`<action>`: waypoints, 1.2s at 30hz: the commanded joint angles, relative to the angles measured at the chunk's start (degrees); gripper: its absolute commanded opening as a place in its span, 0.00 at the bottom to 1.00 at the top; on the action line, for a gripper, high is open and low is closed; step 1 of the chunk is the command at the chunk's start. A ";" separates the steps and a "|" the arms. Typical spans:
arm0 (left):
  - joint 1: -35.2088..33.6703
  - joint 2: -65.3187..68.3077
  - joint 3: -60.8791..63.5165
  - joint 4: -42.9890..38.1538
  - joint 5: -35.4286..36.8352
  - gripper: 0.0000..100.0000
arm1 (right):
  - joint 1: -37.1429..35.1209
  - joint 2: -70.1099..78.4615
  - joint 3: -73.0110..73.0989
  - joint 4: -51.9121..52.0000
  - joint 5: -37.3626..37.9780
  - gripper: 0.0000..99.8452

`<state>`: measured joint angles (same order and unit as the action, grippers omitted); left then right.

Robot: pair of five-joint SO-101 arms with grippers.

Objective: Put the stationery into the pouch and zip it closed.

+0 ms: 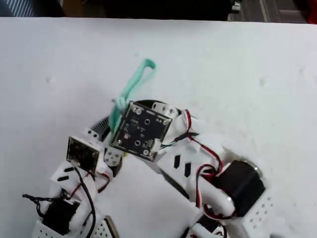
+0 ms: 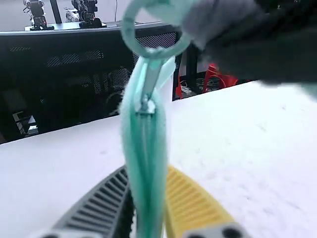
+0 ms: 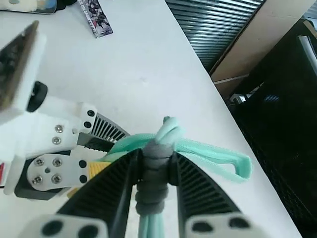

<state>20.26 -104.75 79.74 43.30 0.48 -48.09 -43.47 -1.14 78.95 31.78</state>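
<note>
Pouch, mint-green and standing up over the middle of the white desk point(image 1: 247, 64), is clamped by the nearly closed left end effector point(image 2: 147, 181), while the right end effector point(image 3: 156, 158) pinches its grey-wrapped knot point(image 3: 151, 198); dark mesh shelving point(image 2: 74, 74) stands beyond.

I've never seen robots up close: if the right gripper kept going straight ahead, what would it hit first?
Probably nothing but the mint pouch it holds. The right gripper points over bare white table beyond, though depth is hard to judge.
</note>
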 commanded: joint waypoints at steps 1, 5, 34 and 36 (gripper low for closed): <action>0.31 0.04 -2.81 0.09 0.18 0.02 | 1.45 1.54 -9.14 1.98 0.62 0.02; 0.31 0.04 -2.99 1.23 0.18 0.02 | 8.75 5.67 -10.11 1.10 0.62 0.02; 5.41 0.04 -9.49 18.20 -10.81 0.02 | 27.56 13.67 -3.69 -9.54 4.22 0.02; 5.05 0.04 -9.49 18.02 -10.81 0.02 | 27.47 12.44 -3.78 -6.46 4.31 0.02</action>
<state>25.01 -105.01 71.74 60.88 -9.98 -21.27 -29.23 -4.31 70.68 35.21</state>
